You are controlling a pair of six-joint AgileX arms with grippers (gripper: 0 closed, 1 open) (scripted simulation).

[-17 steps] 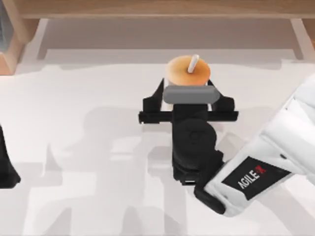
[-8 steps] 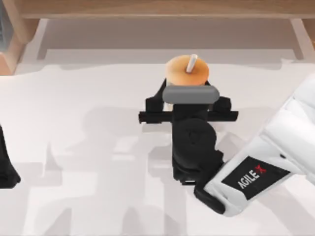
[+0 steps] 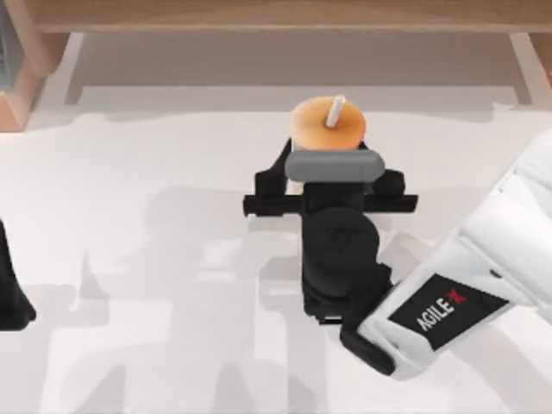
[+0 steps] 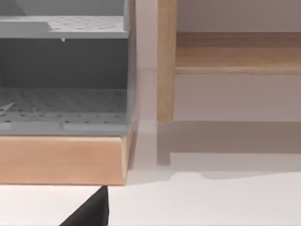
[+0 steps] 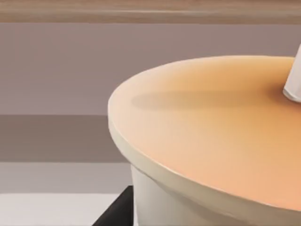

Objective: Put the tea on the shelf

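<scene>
Orange-lidded tea (image 3: 329, 126) clamped in right gripper (image 3: 329, 177), open table (image 3: 155, 155) before shelf (image 3: 285, 15)

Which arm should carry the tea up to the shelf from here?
Right. The right pincer is already around the tea, mid-table just in front of the shelf. The left arm sits parked at the table's left edge, far from the cup.

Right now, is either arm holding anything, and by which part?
The right gripper has its jaws around the tea just below its orange lid, apparently gripping the upper body. The left arm is parked at the table's left.
</scene>
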